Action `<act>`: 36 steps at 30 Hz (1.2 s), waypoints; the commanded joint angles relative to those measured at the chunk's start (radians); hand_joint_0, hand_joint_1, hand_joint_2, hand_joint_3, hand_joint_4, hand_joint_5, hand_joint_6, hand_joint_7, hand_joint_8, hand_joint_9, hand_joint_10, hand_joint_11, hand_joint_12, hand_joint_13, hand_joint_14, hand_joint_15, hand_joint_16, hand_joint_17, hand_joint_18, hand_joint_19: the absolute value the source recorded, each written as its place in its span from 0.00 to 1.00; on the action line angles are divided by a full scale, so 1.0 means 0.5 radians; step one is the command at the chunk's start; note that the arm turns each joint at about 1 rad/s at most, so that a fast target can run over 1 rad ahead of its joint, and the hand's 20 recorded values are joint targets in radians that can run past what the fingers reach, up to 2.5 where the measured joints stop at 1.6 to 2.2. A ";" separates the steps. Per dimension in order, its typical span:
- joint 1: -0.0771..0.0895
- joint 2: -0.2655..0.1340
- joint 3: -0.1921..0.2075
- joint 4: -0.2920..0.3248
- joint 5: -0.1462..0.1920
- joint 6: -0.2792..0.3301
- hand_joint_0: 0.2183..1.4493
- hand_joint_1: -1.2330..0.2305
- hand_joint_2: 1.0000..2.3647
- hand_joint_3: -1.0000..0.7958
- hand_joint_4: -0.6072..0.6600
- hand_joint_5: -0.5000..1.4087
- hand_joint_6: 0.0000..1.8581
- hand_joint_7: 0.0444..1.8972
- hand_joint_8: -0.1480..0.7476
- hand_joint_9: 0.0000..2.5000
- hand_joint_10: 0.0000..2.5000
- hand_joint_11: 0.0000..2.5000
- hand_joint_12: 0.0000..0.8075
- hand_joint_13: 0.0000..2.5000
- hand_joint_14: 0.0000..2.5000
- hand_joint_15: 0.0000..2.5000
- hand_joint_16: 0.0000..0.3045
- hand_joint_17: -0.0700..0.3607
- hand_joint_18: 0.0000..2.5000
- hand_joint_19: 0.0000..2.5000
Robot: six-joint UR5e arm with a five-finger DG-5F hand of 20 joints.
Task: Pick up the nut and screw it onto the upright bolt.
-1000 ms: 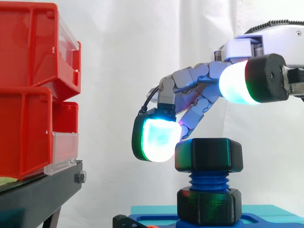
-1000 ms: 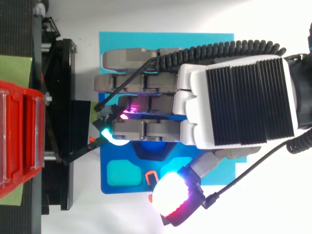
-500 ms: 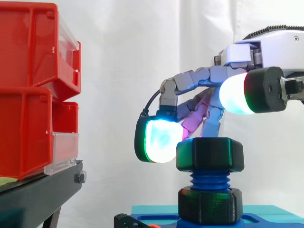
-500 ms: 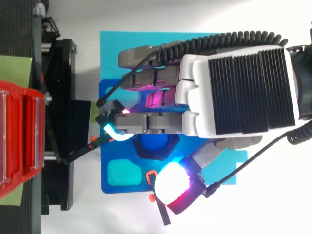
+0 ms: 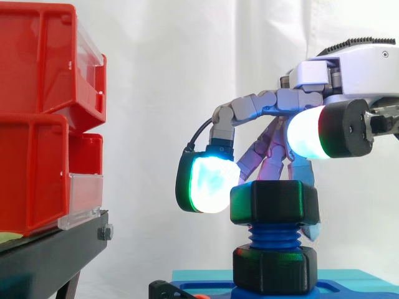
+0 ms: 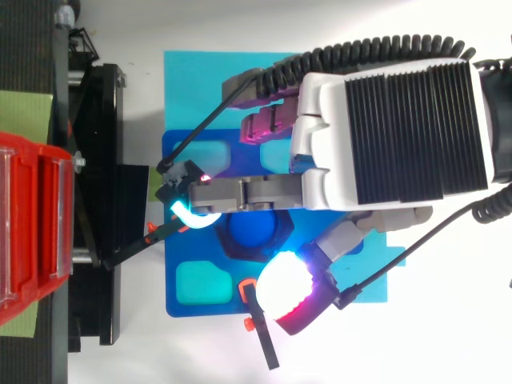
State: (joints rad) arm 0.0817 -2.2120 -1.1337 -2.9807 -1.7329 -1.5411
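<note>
Two stacked red bins point(image 5: 37, 118), contents hidden, sit on the black stand point(image 5: 50, 249). The hand point(image 6: 392, 136) hangs palm-down over the middle of the blue base plate point(image 6: 182, 148). There the upright bolt point(image 5: 274, 235) carries the nut point(image 5: 274, 202) on its top. One finger reaches over the nut, one glowing pad touching its side; the thumb point(image 5: 308, 132) sits above it.
</note>
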 commanded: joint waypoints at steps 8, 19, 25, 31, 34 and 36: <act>-0.007 0.000 0.000 0.000 -0.001 -0.001 0.25 0.69 0.00 0.28 0.52 0.30 0.36 0.58 0.42 0.69 0.00 0.06 0.19 0.49 0.00 0.03 0.03 0.21 0.37 0.06; -0.038 0.000 -0.003 -0.003 -0.026 -0.010 0.24 0.68 0.00 0.28 0.53 0.30 0.36 0.58 0.37 0.73 0.00 0.09 0.19 0.52 0.00 0.03 0.03 0.20 0.39 0.07; -0.062 0.000 0.000 -0.009 -0.044 -0.032 0.24 0.70 0.00 0.28 0.59 0.28 0.27 0.77 0.46 0.64 0.00 0.09 0.26 0.44 0.00 0.03 0.06 0.26 0.32 0.07; -0.062 0.000 0.000 -0.009 -0.047 -0.032 0.20 0.67 0.00 0.28 0.68 0.22 0.27 0.54 0.47 0.50 0.00 0.06 0.32 0.36 0.00 0.02 0.11 0.34 0.28 0.07; -0.062 0.000 -0.003 -0.006 -0.050 -0.032 0.18 0.65 0.00 0.28 0.70 0.20 0.27 0.49 0.49 0.45 0.00 0.05 0.37 0.33 0.00 0.01 0.13 0.36 0.26 0.05; -0.062 0.000 0.000 -0.006 -0.047 -0.032 0.17 0.64 0.00 0.28 0.70 0.20 0.27 0.48 0.49 0.43 0.00 0.04 0.38 0.32 0.00 0.01 0.13 0.37 0.25 0.05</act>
State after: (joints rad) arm 0.0508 -2.2120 -1.1342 -2.9840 -1.7569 -1.5569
